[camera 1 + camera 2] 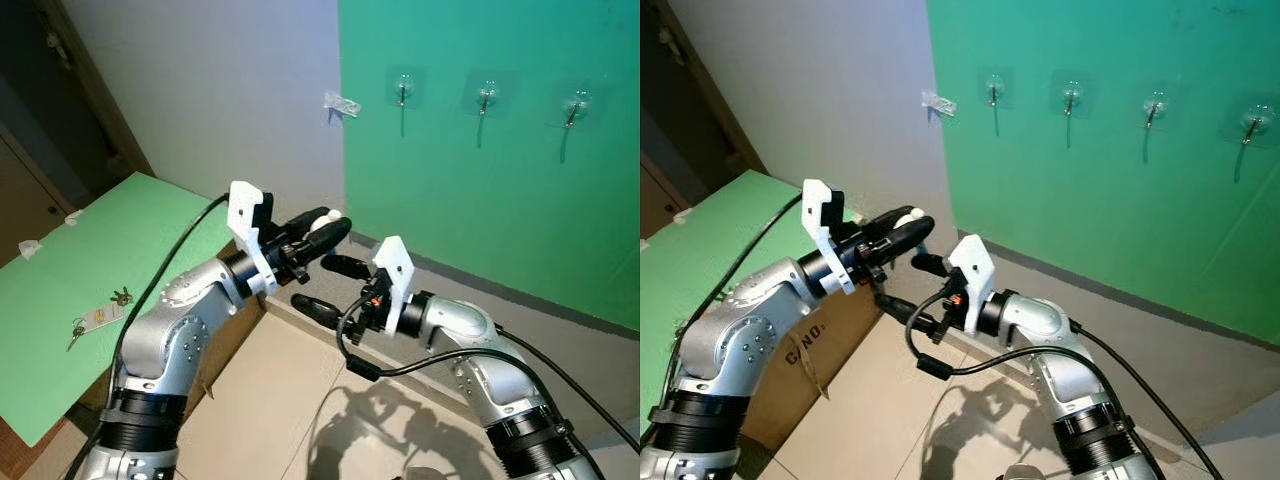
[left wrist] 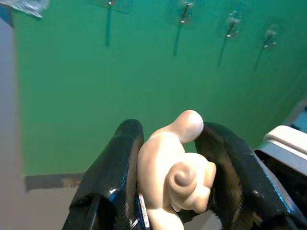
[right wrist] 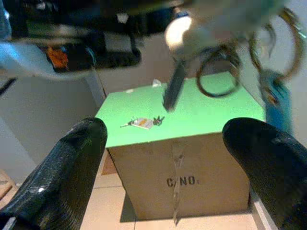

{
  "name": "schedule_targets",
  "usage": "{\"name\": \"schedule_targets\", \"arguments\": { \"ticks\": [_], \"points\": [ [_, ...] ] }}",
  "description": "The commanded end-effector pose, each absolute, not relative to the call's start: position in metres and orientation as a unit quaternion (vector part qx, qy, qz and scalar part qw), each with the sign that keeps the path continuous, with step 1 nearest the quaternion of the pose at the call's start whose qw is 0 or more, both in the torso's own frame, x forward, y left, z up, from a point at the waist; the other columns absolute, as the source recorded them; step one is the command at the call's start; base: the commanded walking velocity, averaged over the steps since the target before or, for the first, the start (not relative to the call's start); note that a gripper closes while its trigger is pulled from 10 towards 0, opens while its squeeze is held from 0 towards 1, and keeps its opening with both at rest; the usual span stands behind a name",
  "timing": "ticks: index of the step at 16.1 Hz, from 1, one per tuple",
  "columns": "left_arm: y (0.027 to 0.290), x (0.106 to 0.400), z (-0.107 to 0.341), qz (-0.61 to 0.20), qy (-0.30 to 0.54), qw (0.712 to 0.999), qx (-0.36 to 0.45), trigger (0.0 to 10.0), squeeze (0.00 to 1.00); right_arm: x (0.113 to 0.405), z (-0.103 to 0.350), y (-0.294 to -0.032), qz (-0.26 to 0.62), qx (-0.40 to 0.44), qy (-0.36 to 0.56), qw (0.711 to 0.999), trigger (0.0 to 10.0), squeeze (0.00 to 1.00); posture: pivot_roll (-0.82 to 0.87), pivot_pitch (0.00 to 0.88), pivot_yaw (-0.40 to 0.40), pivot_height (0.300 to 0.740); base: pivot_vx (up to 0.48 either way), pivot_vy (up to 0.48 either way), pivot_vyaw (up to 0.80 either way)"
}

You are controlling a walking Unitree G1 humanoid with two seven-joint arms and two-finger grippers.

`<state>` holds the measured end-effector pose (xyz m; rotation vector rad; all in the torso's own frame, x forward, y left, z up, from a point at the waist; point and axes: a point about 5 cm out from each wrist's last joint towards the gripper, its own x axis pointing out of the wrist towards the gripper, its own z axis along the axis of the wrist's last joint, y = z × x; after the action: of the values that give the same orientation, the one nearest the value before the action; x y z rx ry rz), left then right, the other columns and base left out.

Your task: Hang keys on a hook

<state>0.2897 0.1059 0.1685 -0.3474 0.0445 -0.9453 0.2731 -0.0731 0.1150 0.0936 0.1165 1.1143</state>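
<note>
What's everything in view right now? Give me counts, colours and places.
Figurine keychain: one, cream, clamped in the left gripper; key rings and a blue tag hang below it.
Second key bunch: one, white tag, lying on the green box top.
Hooks: at least four, clear with metal, in a row on the green wall.
Cardboard box: one, brown with green top, to the robot's left.
Left gripper: black jaws shut on the figurine, raised toward the wall.
Right gripper: black jaws open, just beneath.

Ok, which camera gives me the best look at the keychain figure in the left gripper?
Left wrist view: the cream figure sits large and sharp, pinched between the left gripper fingers. The eye views show it small, at the fingertips. The right wrist view shows it blurred, with rings and keys dangling.
</note>
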Motion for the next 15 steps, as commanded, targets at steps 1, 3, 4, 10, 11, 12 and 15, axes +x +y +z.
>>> {"name": "schedule_targets", "arguments": {
  "ticks": [1,3,4,10,11,12,15],
  "points": [
    [0.106,0.290,0.181,-0.458,0.003,0.873,-0.168,0.0,0.00,0.273,0.116,-0.070,0.523,0.039,0.049,0.850,10.0,0.00,-0.25,0.022,0.131,0.740,0.000,0.000,0.00],
    [0.105,0.289,0.181,-0.456,0.003,0.872,-0.176,0.0,0.00,0.277,0.116,-0.070,0.504,0.034,0.043,0.862,10.0,0.00,-0.25,0.024,0.130,0.740,0.000,0.000,0.00],
    [0.105,0.288,0.182,-0.458,0.004,0.871,-0.178,0.0,0.00,0.278,0.116,-0.069,0.501,0.033,0.042,0.864,10.0,0.00,-0.25,0.025,0.129,0.740,0.000,0.000,0.00],
    [0.106,0.287,0.188,-0.457,0.001,0.868,-0.195,0.0,0.00,0.290,0.114,-0.072,0.446,0.013,0.038,0.894,10.0,1.00,-0.25,0.027,0.127,0.740,0.000,0.000,0.00],
    [0.107,0.287,0.187,-0.457,0.004,0.868,-0.194,0.0,0.00,0.292,0.114,-0.072,0.440,0.013,0.036,0.897,10.0,1.00,-0.25,0.028,0.127,0.740,0.000,0.000,0.00],
    [0.107,0.286,0.184,-0.456,0.010,0.869,-0.192,0.0,0.00,0.292,0.115,-0.071,0.436,0.015,0.033,0.899,10.0,1.00,-0.24,0.029,0.126,0.740,0.000,0.000,0.00],
    [0.104,0.285,0.176,-0.456,0.027,0.873,-0.172,0.0,0.00,0.293,0.119,-0.071,0.431,0.034,0.026,0.901,10.0,1.00,-0.25,0.032,0.128,0.740,0.000,0.000,0.00]
  ]
}}
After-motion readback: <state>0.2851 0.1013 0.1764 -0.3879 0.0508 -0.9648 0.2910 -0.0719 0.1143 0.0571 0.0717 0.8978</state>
